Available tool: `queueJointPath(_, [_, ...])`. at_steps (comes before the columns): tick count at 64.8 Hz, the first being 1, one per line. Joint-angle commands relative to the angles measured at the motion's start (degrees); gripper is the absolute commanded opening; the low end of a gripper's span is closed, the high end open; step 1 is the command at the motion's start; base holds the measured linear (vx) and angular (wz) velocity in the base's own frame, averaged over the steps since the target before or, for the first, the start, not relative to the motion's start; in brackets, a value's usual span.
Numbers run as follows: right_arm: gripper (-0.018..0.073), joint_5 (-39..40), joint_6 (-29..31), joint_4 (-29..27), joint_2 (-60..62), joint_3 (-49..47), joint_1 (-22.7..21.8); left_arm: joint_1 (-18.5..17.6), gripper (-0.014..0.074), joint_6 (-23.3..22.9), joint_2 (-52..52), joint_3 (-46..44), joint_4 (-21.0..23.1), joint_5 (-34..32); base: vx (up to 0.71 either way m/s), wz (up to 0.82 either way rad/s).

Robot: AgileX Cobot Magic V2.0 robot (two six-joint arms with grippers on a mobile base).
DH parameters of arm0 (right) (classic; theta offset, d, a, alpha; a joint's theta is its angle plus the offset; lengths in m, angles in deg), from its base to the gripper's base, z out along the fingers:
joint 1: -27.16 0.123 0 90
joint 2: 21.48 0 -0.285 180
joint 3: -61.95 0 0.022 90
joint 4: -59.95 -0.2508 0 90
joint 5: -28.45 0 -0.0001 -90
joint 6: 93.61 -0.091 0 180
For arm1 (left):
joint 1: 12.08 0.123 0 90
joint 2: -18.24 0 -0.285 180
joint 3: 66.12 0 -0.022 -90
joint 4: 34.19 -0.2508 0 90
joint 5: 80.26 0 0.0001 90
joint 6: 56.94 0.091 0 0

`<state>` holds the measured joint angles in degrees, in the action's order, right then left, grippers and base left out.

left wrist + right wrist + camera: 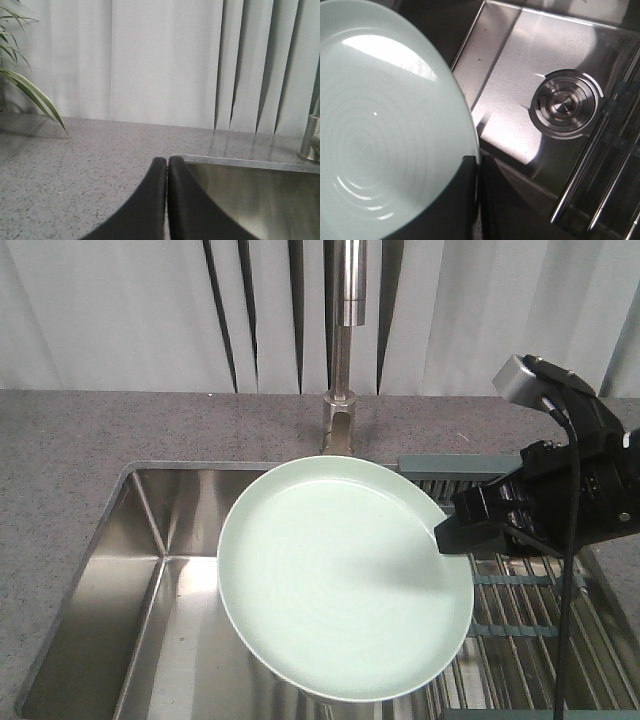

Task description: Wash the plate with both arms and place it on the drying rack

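Note:
The pale mint-green plate [340,580] [380,125] hangs tilted over the steel sink, its face toward the front camera. My right gripper [450,532] [477,162] is shut on the plate's right rim, one finger on each face. The right arm [575,480], black with a silver cylindrical part and a cable, reaches in from the right above the drying rack [520,590]. In the left wrist view my left gripper [167,162] is shut with nothing between its fingers, held above the counter beside the sink's corner. It is out of the front view.
The sink basin [150,620] has a round drain [565,102] in its floor. A metal faucet [345,340] stands behind the sink on the speckled grey counter [100,430]. Plant leaves [25,85] hang at the far left of the counter. Vertical blinds back the scene.

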<state>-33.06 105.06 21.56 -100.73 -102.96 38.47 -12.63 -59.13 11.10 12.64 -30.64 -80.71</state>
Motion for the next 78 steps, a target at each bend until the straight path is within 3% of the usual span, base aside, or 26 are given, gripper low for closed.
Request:
queueJointPath(1, [-0.0008,1.62,0.44,-2.85,1.56,-1.24,-0.03,-0.43,-0.0006,-0.50,0.87,-1.48,0.43,-4.35,0.00,0.00])
queueJointPath(78, [-0.0008,1.37,0.44,-2.86,1.56,-1.24,-0.03,-0.43,-0.0006,-0.50,0.87,-1.48,0.43,-4.35,0.00,0.00])
